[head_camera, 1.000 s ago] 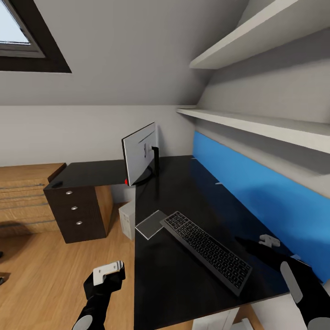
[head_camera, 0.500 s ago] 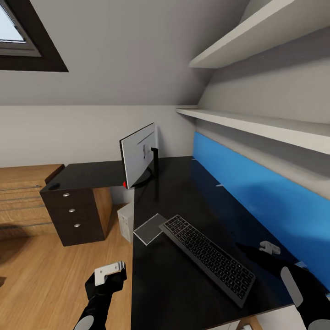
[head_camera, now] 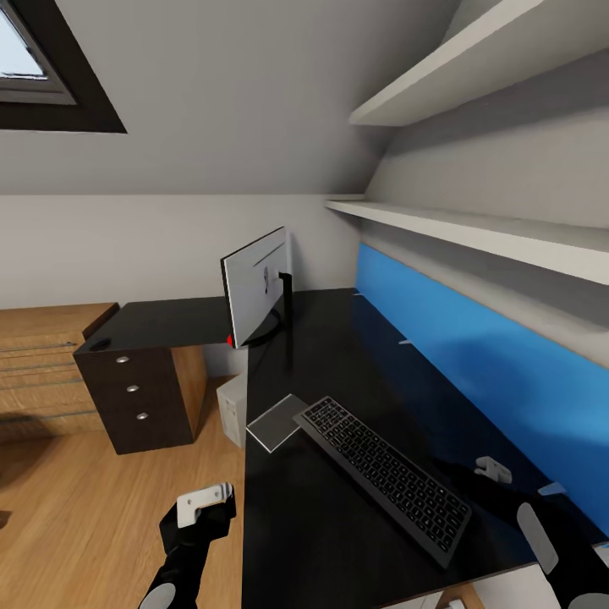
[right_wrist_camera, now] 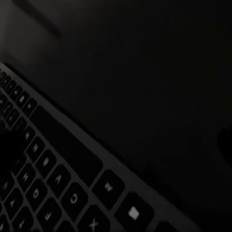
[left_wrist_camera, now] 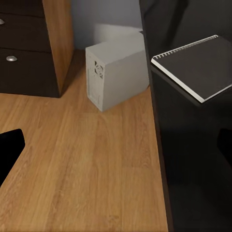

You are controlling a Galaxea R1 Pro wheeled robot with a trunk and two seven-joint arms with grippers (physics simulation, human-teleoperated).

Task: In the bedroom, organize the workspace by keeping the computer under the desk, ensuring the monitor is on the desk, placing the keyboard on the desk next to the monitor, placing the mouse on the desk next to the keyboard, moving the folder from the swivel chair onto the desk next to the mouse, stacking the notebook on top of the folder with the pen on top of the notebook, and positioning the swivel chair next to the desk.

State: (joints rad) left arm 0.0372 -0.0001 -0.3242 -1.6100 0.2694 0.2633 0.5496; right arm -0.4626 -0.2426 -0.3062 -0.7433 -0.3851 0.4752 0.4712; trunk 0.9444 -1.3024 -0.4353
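Note:
The black desk [head_camera: 338, 355] carries the monitor [head_camera: 256, 288], turned so its silver back faces me. The dark keyboard [head_camera: 385, 478] lies slantwise on the near part, and the thin dark notebook [head_camera: 275, 421] sits at the desk's left edge beside it. On the desk's far left end is the small black mouse [head_camera: 100, 344]. The pale computer [head_camera: 233, 410] stands on the floor under the desk. My left gripper [head_camera: 203, 503] hangs open over the floor beside the desk edge, looking at the computer [left_wrist_camera: 116, 72] and notebook [left_wrist_camera: 198, 65]. My right gripper [head_camera: 493, 468] is open just above the keyboard [right_wrist_camera: 53, 169].
A dark drawer unit [head_camera: 135, 397] with round knobs holds up the desk's left end, with light oak drawers [head_camera: 42, 364] beyond it. A blue back panel [head_camera: 440, 338] and white shelves [head_camera: 474, 228] run along the right wall. Wood floor [head_camera: 85, 516] lies open to my left.
The whole view shifted slightly a second ago as the camera moved. Since then my right gripper has dipped a little toward the desk; the left one has barely moved.

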